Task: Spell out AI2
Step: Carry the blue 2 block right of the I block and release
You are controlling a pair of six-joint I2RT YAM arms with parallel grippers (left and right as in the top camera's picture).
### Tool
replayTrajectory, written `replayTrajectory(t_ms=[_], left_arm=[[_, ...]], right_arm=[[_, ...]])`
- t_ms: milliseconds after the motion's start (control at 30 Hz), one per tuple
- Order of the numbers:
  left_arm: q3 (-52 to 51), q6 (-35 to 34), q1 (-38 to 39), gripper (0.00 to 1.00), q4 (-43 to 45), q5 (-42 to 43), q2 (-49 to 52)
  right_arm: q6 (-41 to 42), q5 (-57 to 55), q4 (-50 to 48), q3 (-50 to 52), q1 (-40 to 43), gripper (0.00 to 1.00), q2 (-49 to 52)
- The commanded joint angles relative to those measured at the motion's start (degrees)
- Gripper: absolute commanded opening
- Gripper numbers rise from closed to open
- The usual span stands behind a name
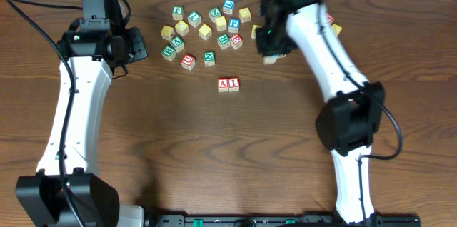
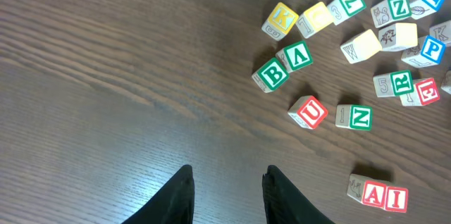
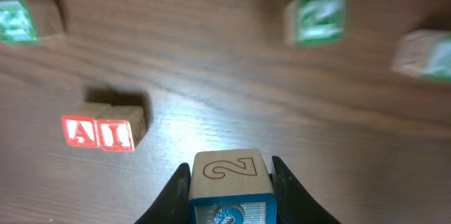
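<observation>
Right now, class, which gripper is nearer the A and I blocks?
Right. The right gripper, holding the 2 block, hovers just beyond the A and I blocks on their right. The left gripper, open, is much farther away on their left.

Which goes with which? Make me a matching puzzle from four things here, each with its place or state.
Things:
1. 2 block
2. A block
3. left gripper
4. N block

Places or states:
a. open, holding nothing
b. right against the I block
c. clamped in the right gripper
d. green letter, beside the red U block

Pairs: 1-c, 2-b, 3-a, 4-d
</observation>
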State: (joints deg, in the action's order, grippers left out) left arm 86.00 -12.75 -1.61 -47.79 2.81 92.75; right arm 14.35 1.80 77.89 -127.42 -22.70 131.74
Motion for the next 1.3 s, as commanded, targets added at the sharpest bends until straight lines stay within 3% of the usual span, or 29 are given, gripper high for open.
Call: replayTrajectory(t_ms=[0, 400, 667, 1000, 1267], left_arm=[[0.48, -1.36, 0.11, 0.32, -0.70, -0.48, 1.66], [0.46, -2.64, 6.45, 0.31, -2.10, 3.19, 8.20], [0.46, -4.11, 12.87, 0.31, -2.23, 3.19, 13.86], [0.48, -4.55, 13.92, 0.31, -0.98, 3.17, 15.89], [0.48, -4.55, 13.92, 0.31, -0.98, 3.17, 15.89]], right_arm=[[3.06, 0.31, -2.51, 5.31, -2.34, 0.06, 0.59], [6.88, 0.07, -13.66, 16.85, -6.14, 0.08, 0.59], [7.50, 0.04, -17.05, 18.47, -6.27, 0.09, 0.59], [8.35, -1.01, -22.69, 22.05, -6.27, 0.11, 0.61], [8.33, 2.12, -22.56, 22.01, -6.27, 0.22, 0.55]])
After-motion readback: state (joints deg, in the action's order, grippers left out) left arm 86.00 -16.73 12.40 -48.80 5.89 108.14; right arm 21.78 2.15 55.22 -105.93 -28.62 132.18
